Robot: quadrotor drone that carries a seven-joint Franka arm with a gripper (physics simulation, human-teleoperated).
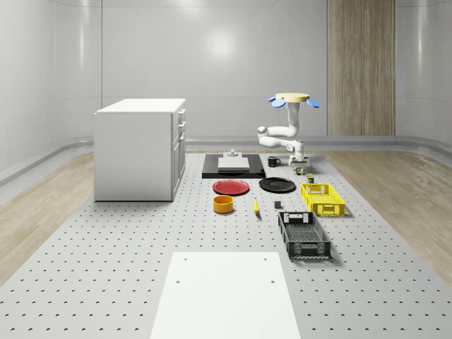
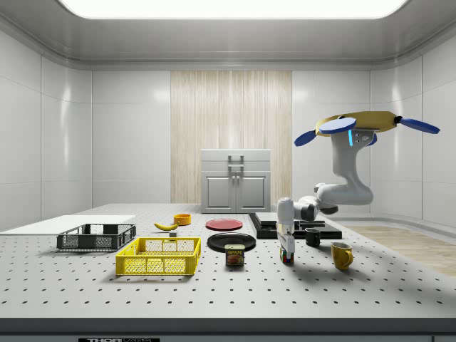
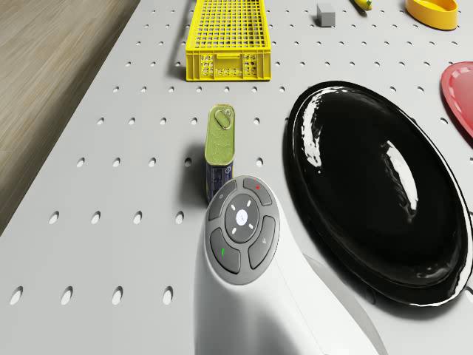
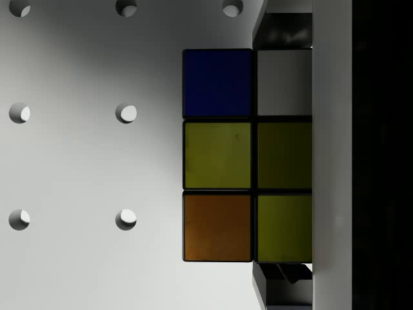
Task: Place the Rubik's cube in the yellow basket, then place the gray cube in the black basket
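We read step one, grasping. Gripper (image 2: 287, 251) sits down on the Rubik's cube (image 4: 248, 155), fingers straddling it; clenched or not, we cannot tell. Drone (image 2: 360, 125) hovers above. Next: lift toward yellow basket (image 2: 159, 256), beyond the can (image 2: 234, 254).

In the side view's centre right, the gripper (image 2: 286, 246) stands down on the Rubik's cube (image 2: 287, 255). The spam can (image 2: 234, 255) to its left and the dark mug (image 2: 313, 237) and yellow mug (image 2: 342, 255) to its right hem it in; the table's front (image 2: 228, 299) lies open.
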